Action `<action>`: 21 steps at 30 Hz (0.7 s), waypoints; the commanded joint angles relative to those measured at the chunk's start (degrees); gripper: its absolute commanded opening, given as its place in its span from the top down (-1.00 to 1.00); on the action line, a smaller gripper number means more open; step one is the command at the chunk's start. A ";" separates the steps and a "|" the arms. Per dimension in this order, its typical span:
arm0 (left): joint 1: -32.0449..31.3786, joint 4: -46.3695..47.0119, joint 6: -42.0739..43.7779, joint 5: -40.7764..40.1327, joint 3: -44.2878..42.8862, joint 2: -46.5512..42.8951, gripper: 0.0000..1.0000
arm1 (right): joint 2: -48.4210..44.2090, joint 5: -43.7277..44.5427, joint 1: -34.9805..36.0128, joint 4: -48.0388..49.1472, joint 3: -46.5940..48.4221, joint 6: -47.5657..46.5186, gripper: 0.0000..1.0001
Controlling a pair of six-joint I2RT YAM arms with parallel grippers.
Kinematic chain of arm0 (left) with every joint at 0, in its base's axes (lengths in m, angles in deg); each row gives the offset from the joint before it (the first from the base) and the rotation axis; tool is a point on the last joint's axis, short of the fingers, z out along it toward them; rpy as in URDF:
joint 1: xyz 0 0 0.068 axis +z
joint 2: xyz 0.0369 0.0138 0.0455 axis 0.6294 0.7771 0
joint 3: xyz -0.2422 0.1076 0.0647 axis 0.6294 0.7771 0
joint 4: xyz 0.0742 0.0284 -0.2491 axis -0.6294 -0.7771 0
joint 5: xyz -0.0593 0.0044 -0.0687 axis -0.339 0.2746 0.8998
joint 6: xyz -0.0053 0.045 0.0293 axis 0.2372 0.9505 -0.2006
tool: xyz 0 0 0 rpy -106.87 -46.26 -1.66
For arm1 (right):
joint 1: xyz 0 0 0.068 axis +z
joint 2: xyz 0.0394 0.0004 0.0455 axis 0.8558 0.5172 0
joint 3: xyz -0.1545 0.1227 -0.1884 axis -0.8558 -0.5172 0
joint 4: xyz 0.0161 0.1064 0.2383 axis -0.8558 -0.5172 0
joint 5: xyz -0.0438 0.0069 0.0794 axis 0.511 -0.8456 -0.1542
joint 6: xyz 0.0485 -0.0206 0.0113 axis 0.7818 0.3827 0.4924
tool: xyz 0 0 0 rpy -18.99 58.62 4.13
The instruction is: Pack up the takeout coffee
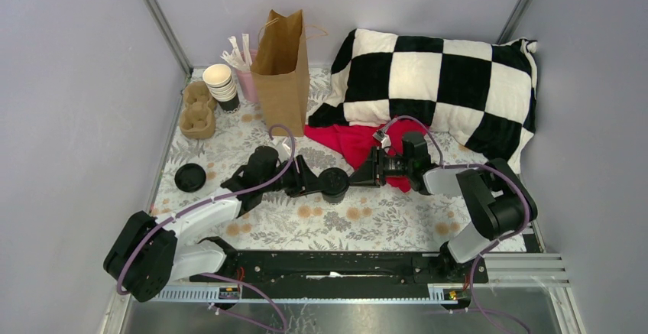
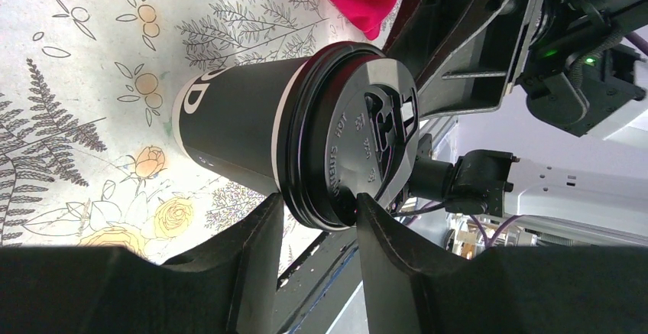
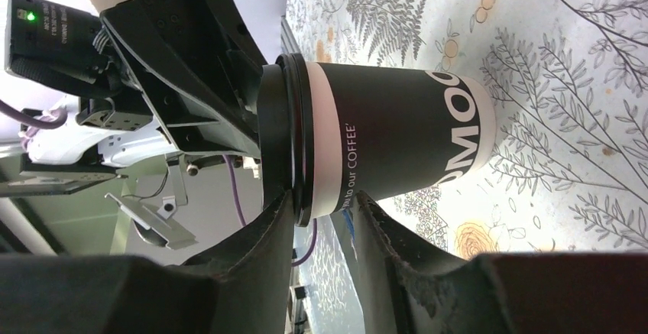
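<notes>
Two pairs of jaws, left and right, clamp the takeout coffee, whose side reads "to our 'COFFEE'".

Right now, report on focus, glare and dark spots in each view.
Top view: even light, sharp, cup small. Left wrist: cup sharp, sheen on lid, own fingers black and soft. Right wrist: cup print legible, its fingers equally black.

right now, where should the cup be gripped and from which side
On the paper wall just under the lid, coming in level from the side. The cup stands upright and tapers downward, so the rim would likely stop a slip; squeezing the lid might pop it.
</notes>
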State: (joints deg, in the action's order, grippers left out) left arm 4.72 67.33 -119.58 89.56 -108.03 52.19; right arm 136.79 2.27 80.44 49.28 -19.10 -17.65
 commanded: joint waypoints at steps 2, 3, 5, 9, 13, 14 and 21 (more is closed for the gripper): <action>-0.26 1.07 1.44 -1.93 2.11 -0.19 0.16 | 9.21 4.62 1.27 9.56 -5.48 1.22 0.33; -0.26 1.08 1.44 -1.93 2.27 -0.11 0.16 | 10.22 5.41 1.27 10.63 -6.13 1.25 0.35; -0.26 0.93 1.47 -2.04 2.49 -0.20 0.17 | 10.47 7.31 1.32 9.84 -7.04 -0.54 0.36; -0.26 0.92 1.40 -2.15 3.24 -0.70 0.17 | 7.85 10.49 1.53 1.12 -6.80 -6.40 0.36; -0.26 1.25 1.25 -1.90 3.48 -0.96 0.17 | 9.73 11.60 1.53 2.70 -7.77 -7.47 0.39; -0.26 1.14 1.31 -1.89 3.41 -1.16 0.17 | 11.12 11.43 1.49 5.80 -8.86 -6.40 0.40; -0.18 0.75 1.57 -2.09 3.27 -1.45 0.17 | 16.91 15.82 2.15 12.42 -12.82 -6.38 0.51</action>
State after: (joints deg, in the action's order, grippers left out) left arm 4.83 69.52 -119.80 88.75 -106.13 50.77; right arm 145.79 1.55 80.57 78.61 -26.13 -13.33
